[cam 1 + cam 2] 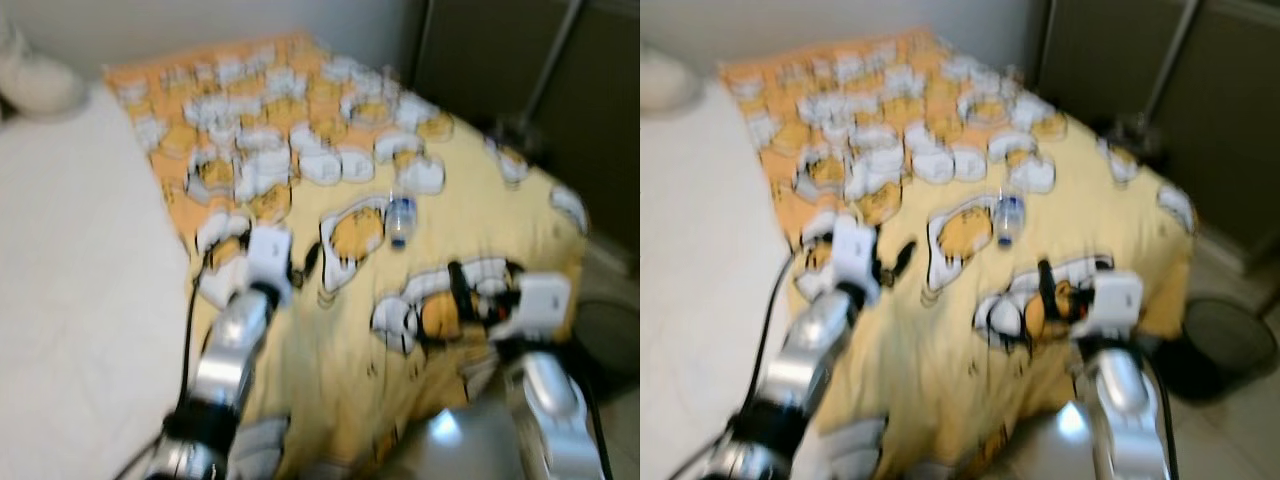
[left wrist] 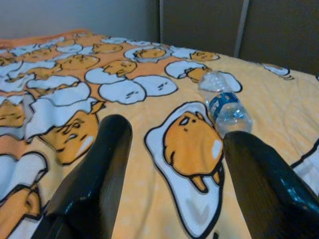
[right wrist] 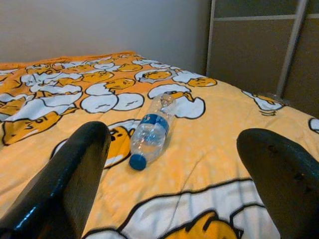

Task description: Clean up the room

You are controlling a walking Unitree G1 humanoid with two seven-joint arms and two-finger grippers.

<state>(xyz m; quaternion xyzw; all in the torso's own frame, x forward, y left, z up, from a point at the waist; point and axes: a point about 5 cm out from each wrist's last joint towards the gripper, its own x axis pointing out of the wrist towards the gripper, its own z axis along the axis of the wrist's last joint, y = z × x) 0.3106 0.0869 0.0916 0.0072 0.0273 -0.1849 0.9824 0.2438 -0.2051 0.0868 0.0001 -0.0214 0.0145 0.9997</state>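
A clear plastic bottle (image 3: 151,132) with a blue label and blue cap lies on its side on the bed (image 1: 520,215), resting on the yellow blanket (image 2: 279,114) printed with egg cartoons. In the head views, which are blurred, the bottle sits near the centre of the blanket.

Left gripper (image 2: 174,169): held low over the blanket, fingers spread apart, nothing between them. The bottle lies at about 1 o'clock from this gripper, near but not touching.

Right gripper (image 3: 174,174): held low over the blanket near the bed's front edge, fingers spread wide, nothing between them. The bottle lies at about 11 o'clock from this gripper, cap end toward it, apart from both fingers.

A white sheet (image 1: 70,260) covers the bed at 9 o'clock. A dark round bin (image 1: 1230,345) stands on the floor at 4 o'clock.
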